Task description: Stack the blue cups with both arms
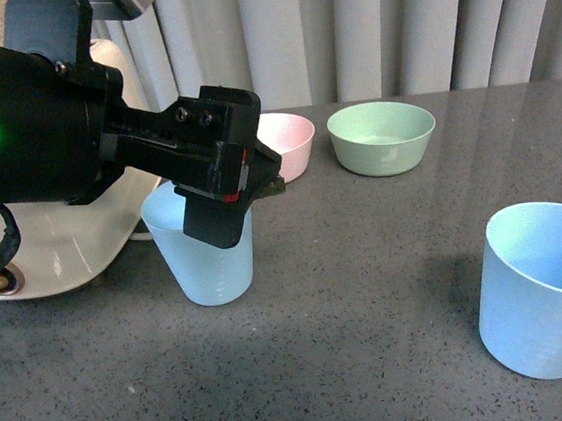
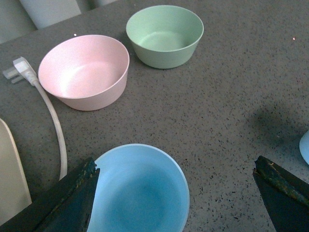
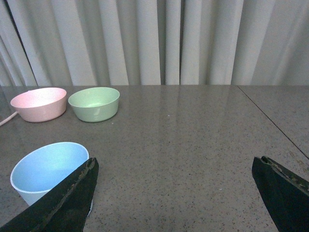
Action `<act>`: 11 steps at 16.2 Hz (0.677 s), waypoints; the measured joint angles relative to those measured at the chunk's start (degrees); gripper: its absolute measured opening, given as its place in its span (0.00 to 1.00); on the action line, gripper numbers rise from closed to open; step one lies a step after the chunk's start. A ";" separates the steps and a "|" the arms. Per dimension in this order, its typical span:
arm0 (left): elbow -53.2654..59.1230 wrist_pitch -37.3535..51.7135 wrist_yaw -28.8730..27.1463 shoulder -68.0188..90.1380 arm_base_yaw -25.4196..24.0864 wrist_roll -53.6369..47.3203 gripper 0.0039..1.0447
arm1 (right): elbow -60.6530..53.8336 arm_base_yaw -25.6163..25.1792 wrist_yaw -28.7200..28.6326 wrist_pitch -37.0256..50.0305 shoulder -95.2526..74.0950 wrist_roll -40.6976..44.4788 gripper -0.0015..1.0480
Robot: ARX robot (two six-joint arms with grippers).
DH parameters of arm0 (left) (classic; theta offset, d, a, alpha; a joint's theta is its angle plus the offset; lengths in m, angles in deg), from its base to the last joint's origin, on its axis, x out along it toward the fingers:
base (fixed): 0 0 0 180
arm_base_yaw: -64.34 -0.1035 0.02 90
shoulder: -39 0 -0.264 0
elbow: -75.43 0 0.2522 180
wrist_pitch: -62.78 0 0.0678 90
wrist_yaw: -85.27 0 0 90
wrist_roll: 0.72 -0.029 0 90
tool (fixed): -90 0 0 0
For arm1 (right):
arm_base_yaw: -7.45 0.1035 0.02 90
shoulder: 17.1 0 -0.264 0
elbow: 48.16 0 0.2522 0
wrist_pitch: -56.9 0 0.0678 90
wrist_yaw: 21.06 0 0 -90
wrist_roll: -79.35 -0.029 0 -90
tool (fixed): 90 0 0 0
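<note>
A pink bowl [image 1: 292, 139] and a green bowl [image 1: 382, 137] stand side by side on the grey speckled table [image 1: 370, 292].

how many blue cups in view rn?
2. One cup stands on the left, under the open left gripper, in front of the pink bowl. The other cup stands near right, alone. Neither is stacked; none looks hidden.

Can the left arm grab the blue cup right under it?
Probably yes. The left gripper hangs open just above the blue cup, and nothing lies between them. The pink bowl stands apart from the cup. The cup sits off toward one finger, so the gripper may need a small sideways shift first.
</note>
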 joint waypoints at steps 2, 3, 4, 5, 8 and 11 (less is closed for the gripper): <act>-2.38 -3.34 -0.50 2.12 0.52 -2.95 0.94 | 0.00 0.00 -0.02 0.00 0.00 0.00 0.94; -3.15 -4.15 -0.63 3.23 0.52 -3.56 0.94 | 0.00 0.00 -0.02 0.00 0.00 0.00 0.94; -3.72 -4.66 -1.16 4.61 0.83 -4.44 0.94 | 0.00 0.00 -0.02 0.00 0.00 0.00 0.94; -4.15 -6.12 -1.20 5.60 1.27 -5.14 0.94 | 0.00 0.00 0.00 0.00 0.00 0.00 0.94; -6.32 -9.22 -2.16 7.63 2.40 -8.02 0.94 | 0.00 0.00 -0.02 0.00 0.00 0.00 0.94; -8.15 -13.00 -3.10 9.33 2.67 -11.02 0.94 | 0.00 0.00 -0.02 0.02 0.00 0.00 0.94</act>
